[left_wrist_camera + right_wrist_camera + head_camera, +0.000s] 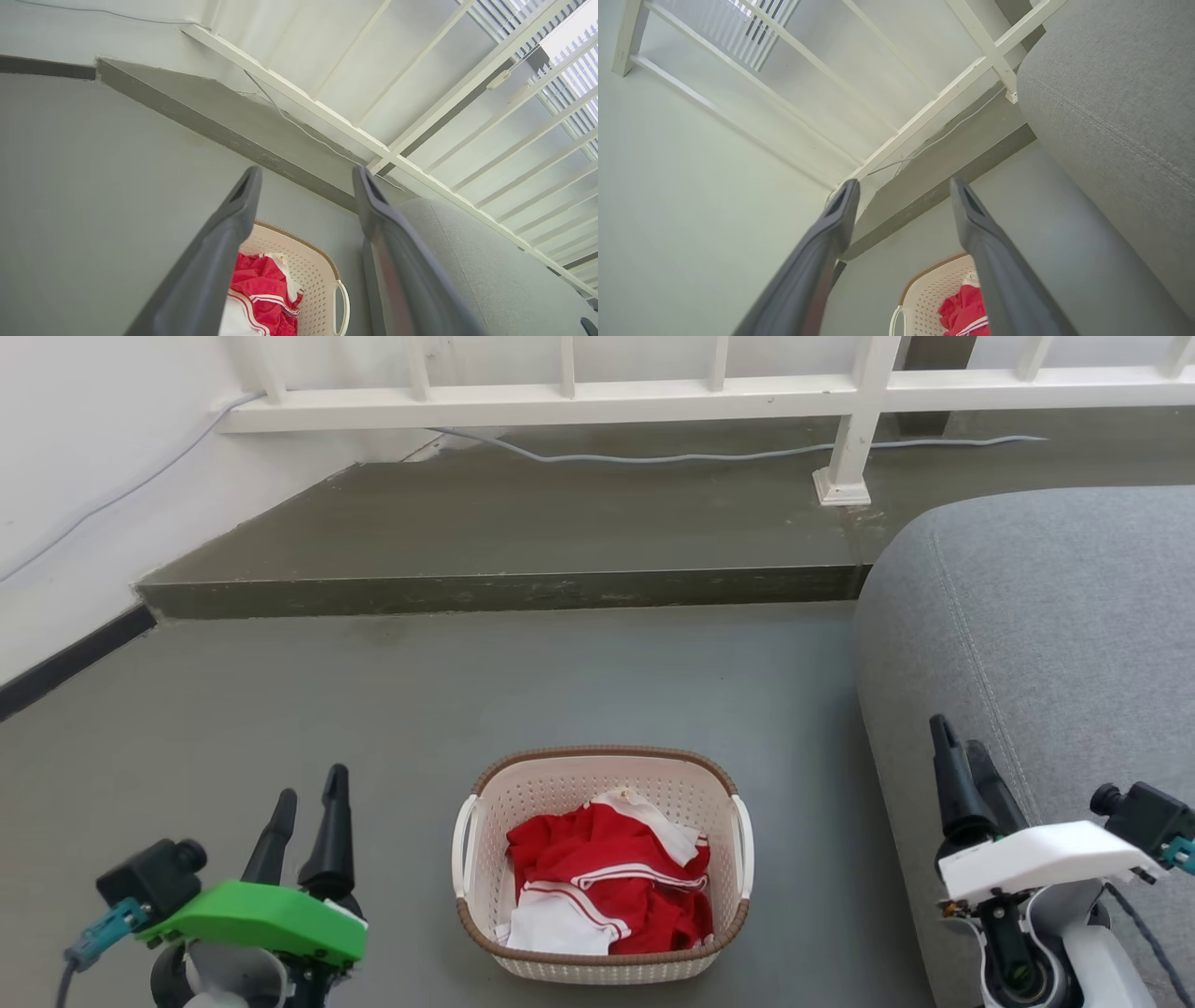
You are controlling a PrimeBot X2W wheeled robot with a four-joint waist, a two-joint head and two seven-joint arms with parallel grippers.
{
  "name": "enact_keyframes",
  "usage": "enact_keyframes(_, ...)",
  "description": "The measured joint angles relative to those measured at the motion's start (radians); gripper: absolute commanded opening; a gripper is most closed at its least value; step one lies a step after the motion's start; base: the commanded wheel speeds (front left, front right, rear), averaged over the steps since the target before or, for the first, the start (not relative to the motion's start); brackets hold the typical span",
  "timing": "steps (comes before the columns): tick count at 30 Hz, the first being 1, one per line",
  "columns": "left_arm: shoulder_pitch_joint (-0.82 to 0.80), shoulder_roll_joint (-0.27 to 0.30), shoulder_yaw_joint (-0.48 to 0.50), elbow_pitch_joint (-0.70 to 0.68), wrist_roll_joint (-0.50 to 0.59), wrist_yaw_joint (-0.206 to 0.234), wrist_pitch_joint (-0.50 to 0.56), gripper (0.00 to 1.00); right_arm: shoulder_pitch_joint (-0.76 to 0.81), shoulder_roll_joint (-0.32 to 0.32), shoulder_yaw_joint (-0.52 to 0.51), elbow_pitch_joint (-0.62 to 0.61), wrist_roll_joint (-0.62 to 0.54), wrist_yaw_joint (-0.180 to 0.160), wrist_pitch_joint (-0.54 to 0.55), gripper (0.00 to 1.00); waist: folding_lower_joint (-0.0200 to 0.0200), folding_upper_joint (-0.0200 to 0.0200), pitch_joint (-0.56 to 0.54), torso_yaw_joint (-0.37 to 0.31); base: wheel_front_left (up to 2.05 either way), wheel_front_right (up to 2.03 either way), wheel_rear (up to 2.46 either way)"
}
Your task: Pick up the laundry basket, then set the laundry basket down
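The laundry basket point(485, 933) stands on the grey floor low in the middle of the head view, cream with a brown rim and a white handle on each side, holding red and white clothes point(607, 887). My left gripper point(308, 793) hangs open to its left, well apart from it, holding nothing. My right gripper point(957, 737) is open to the right of the basket, in front of the sofa. In the left wrist view the laundry basket point(317, 284) shows between the open fingers point(233, 219). The right wrist view has the laundry basket point(929, 294) at its bottom edge.
A grey sofa point(1055, 635) fills the right side, close to the basket. A raised step point(504, 588) crosses the floor behind it, with a white railing point(560, 401) and a thin cable point(653, 457) on top. A white wall point(84, 476) runs along the left.
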Motion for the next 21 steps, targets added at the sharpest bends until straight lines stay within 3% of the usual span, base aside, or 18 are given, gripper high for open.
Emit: enact_keyframes(21,0.018,0.001,-0.067,-0.076,0.305,0.062,-0.075,1.00,0.025,-0.004,0.086,-0.089,-0.298,-0.055,-0.071,1.00,0.0000,0.0000,-0.001,-0.002,0.00,0.00,0.00)
